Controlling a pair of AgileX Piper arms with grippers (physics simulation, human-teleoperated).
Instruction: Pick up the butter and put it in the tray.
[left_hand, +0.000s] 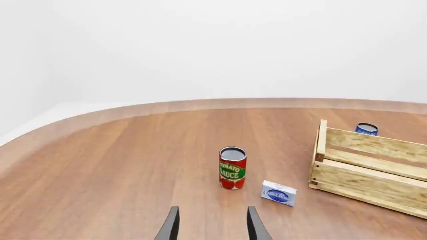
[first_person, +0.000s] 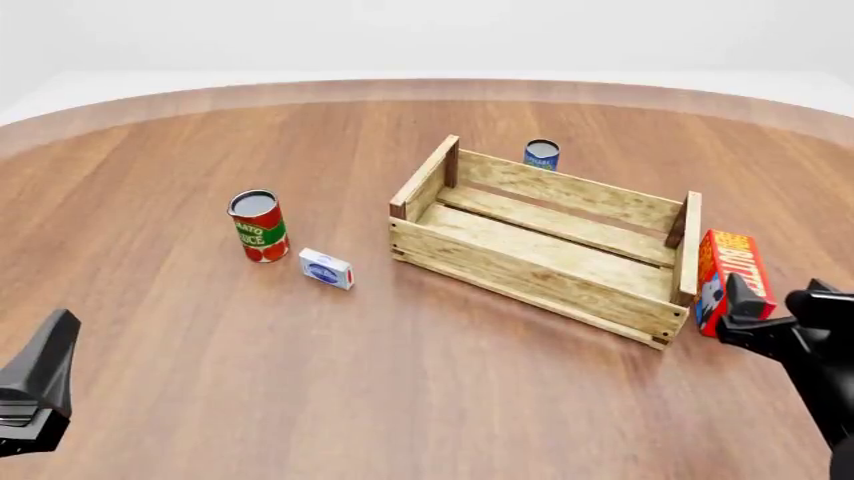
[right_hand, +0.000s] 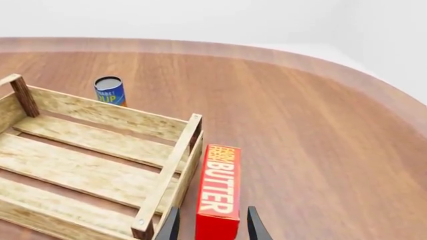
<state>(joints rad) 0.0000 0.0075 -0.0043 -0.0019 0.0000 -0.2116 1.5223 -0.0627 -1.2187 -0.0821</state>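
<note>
Your right pincer (right_hand: 212, 225) is open, with one finger on each side of the butter (right_hand: 219, 187), not yet closed on it. The butter lies flat on the tabletop (first_person: 400, 380), just beside the tray (first_person: 534, 265) at its 3 o'clock end. Your left pincer (left_hand: 212, 225) is open and holds nothing, with the tomato sauce can (left_hand: 233, 168) ahead at 12 o'clock.

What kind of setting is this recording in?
Probably a simulated tabletop test scene, not a real kitchen: a bare curved wooden table against blank white walls, holding groceries, namely a red tomato sauce can, a red-orange butter carton and a pale slatted wooden crate.
</note>
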